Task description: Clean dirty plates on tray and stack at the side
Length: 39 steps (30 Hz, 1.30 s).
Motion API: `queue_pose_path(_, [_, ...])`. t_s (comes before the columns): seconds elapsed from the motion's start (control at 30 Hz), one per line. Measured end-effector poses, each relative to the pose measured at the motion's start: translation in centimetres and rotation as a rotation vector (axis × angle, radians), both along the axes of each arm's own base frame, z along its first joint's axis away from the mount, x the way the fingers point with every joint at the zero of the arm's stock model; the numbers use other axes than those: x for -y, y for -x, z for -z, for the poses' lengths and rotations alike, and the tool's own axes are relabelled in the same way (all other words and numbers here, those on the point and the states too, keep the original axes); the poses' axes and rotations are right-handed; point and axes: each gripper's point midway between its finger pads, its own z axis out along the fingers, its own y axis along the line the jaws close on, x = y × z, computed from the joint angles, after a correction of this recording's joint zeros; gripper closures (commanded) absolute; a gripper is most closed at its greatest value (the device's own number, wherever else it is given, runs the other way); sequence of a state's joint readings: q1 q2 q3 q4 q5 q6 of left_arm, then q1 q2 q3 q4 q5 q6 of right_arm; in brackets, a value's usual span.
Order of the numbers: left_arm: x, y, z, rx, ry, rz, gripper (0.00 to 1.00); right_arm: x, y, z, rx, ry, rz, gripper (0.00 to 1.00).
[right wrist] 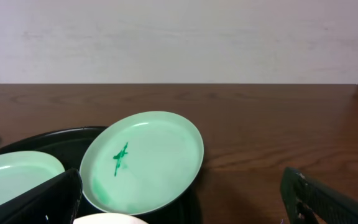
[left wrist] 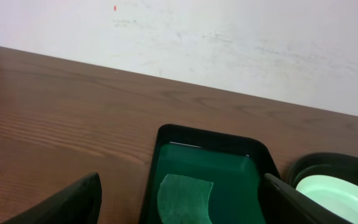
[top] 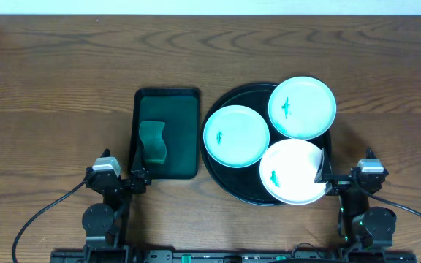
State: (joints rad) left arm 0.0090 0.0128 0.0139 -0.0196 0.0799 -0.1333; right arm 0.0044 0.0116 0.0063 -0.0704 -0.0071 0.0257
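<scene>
Three pale mint plates lie on the round black tray [top: 222,180], each with a small green smear. One plate [top: 236,135] is at the tray's left, one [top: 302,107] at the back right, and one [top: 292,172] at the front. My right gripper [top: 327,179] stands open at the front plate's right edge. In the right wrist view its fingers [right wrist: 48,199] flank the back plate [right wrist: 148,158] with nothing between them. My left gripper [top: 139,178] is open at the green tray's front left corner, holding nothing [left wrist: 182,211].
A dark green rectangular tray [top: 185,109] sits left of the black tray, with a green sponge [top: 153,140] lying in it [left wrist: 185,199]. Bare wooden tabletop [top: 57,95] spreads to the left, back and right. A pale wall [left wrist: 229,37] rises behind the table.
</scene>
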Motion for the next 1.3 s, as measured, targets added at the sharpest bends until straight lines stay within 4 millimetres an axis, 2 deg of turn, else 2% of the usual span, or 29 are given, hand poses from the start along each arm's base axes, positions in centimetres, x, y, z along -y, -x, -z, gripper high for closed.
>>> queue_pose_path(1.17, [-0.13, -0.01, -0.05, 0.001, 0.038, -0.012, 0.2, 0.0, 0.0, 0.0, 0.0, 0.0, 0.0, 0.01])
queue_pose_path(1.3, [0.38, 0.0, -0.08, 0.002, 0.052, 0.017, 0.2, -0.02, 0.0, 0.0, 0.0, -0.017, 0.0, 0.01])
